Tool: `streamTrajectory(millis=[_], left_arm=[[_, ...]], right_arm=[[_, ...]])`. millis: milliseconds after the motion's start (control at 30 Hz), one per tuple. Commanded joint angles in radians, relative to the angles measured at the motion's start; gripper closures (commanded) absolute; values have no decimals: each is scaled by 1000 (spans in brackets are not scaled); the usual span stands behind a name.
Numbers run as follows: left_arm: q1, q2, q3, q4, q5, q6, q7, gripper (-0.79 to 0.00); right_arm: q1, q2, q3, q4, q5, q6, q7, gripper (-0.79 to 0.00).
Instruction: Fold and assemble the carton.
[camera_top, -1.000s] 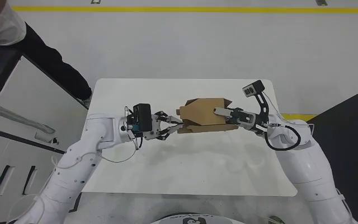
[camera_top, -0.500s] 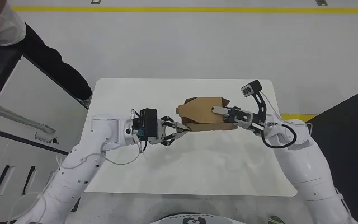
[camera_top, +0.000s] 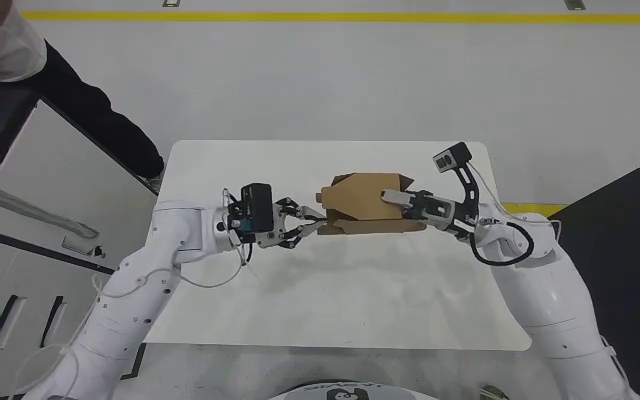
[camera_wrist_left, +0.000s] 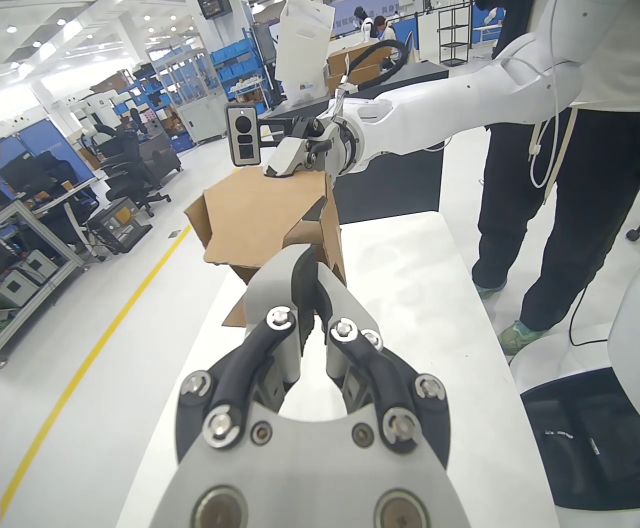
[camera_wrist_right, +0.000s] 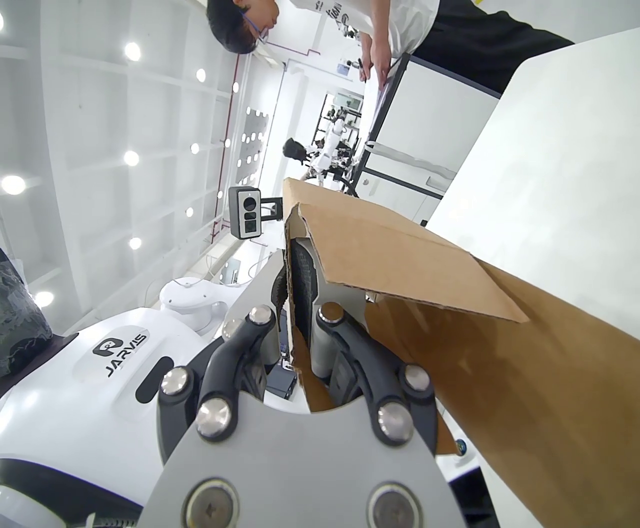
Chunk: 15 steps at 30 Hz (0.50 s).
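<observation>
Mid-frame, my right end effector (camera_top: 386, 197) clamped the carton (camera_top: 365, 200), likely bracing it, while my left end effector (camera_top: 317, 228) pinched its left end for folding.

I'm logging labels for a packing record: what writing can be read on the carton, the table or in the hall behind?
Carton: none, plain brown board.
Table: none.
Hall banner and white bag's label: too small and blurred to read.
</observation>
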Motion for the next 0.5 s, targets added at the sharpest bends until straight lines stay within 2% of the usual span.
streamTrajectory(millis=[0, 467], left_arm=[[-2, -2, 10, -4, -6, 6, -1, 0], [-30, -12, 61, -2, -12, -1, 13, 0]], right_arm=[[-1, 0, -3, -1, -3, 4, 1, 0], [5, -3, -24, 5, -21, 22, -35, 0]])
